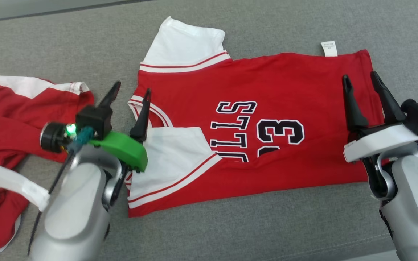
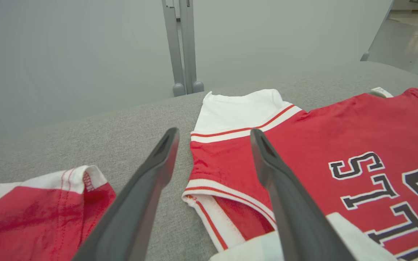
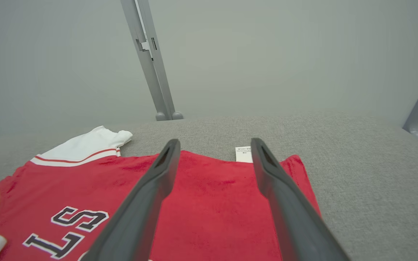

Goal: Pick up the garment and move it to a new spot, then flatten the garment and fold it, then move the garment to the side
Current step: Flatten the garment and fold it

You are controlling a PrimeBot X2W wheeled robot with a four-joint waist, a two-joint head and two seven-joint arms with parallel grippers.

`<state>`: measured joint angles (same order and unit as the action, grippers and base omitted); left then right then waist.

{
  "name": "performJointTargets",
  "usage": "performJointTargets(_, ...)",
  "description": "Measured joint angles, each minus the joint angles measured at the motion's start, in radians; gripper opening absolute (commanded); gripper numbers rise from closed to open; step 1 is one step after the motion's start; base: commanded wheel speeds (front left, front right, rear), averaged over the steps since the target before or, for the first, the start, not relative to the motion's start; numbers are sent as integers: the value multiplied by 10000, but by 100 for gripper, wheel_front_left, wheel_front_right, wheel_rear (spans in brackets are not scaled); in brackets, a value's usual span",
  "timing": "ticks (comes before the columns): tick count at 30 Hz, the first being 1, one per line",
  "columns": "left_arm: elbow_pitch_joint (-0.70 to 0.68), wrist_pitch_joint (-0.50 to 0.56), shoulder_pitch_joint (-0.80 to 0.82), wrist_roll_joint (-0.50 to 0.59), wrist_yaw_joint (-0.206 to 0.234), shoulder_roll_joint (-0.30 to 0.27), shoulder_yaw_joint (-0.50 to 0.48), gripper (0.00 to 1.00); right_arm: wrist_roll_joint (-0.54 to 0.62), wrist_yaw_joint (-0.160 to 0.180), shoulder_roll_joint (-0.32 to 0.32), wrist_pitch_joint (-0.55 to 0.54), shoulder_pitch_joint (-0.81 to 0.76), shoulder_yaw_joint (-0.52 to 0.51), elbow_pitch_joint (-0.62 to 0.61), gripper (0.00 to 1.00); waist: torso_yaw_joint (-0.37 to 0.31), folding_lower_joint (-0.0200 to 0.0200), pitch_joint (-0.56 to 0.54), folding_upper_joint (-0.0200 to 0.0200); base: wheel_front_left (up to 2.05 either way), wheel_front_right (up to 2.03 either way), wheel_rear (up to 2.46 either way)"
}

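Observation:
A red jersey garment [image 1: 267, 119] with white sleeves and black lettering lies spread on the grey cushion, its near long edge folded up over the print. Its near white sleeve [image 1: 172, 159] is folded inward, and a white care label [image 1: 329, 48] sticks out at the far hem. My left gripper [image 1: 129, 92] stands open over the collar end [image 2: 223, 170], its fingers empty. Above the hem end [image 3: 212, 203], my right gripper [image 1: 361, 81] is also open and holds nothing.
A second red and white garment [image 1: 9, 119] lies crumpled at the left of the cushion [image 1: 267, 232], and its edge [image 2: 49, 210] appears in the left wrist view. Grey metal posts [image 2: 183, 47] stand behind the cushion against a pale wall.

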<state>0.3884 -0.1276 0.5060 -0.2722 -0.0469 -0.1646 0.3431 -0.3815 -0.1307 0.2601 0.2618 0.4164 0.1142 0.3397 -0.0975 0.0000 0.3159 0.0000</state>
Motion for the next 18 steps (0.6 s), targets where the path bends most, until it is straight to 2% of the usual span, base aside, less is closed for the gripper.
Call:
performJointTargets(7,1066,1889,2844,-109,-750,-663,717,100,295,0,-301,8,1099,314,104,100,-456,0,756,0,0,0,0)
performJointTargets(11,1467,3254,4532,-1066,-805,-1020,1404,100,336,0,-359,8,1644,610,105,100,-737,0,1200,0,0,0,0)
performJointTargets(14,1555,4451,5769,-2431,-809,-1595,2119,100,382,0,-426,8,2188,1078,144,100,-1026,0,1581,0,0,0,0)
performJointTargets(18,1751,5519,6922,-3425,-811,-2460,2911,100,376,0,-508,8,2774,1329,201,100,-1408,1,2018,0,0,0,0)
